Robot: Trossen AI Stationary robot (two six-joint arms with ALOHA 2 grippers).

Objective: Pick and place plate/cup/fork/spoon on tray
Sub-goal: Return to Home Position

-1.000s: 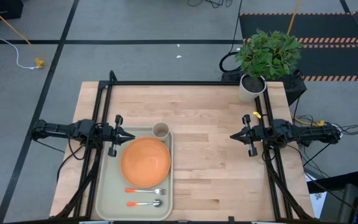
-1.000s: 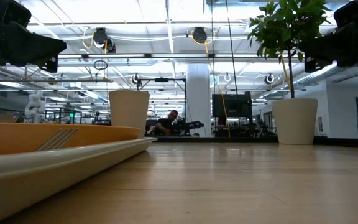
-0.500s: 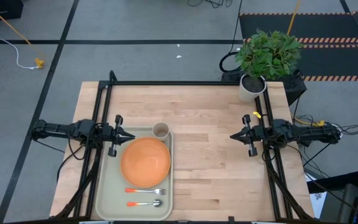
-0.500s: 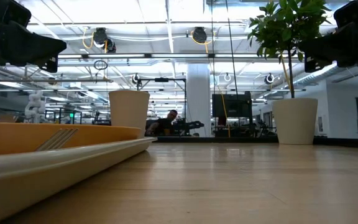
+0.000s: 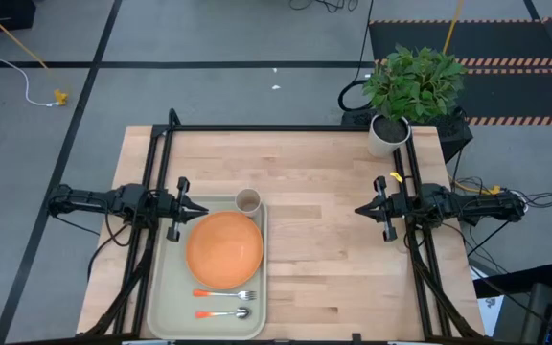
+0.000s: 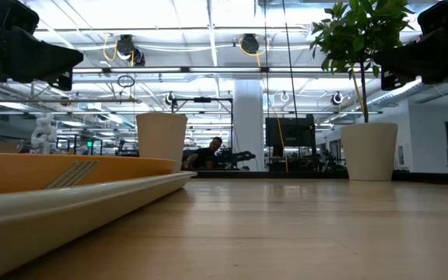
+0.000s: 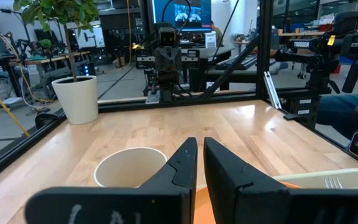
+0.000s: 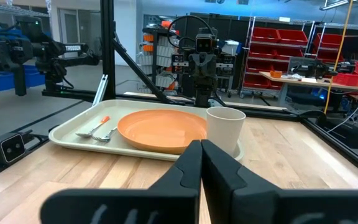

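The pale tray [image 5: 167, 309] lies on the table's left half. On it rest the orange plate [image 5: 223, 249], the tan cup [image 5: 247, 200] upright at its far right corner, and the fork [image 5: 226, 294] and spoon [image 5: 222, 312] near its near end. My left gripper [image 5: 202, 208] hovers shut above the tray's far left corner, beside the plate; the left wrist view shows its fingers [image 7: 200, 155] nearly together just right of the cup [image 7: 129, 167]. My right gripper [image 5: 360, 209] hovers shut over the table's right half, pointing at the tray [image 8: 67, 143].
A white plant pot with a green plant [image 5: 391, 132] stands at the table's far right corner. Black frame rails [image 5: 286, 127] run along the far, left and right sides. Bare wood [image 5: 324, 259] lies between the tray and my right arm.
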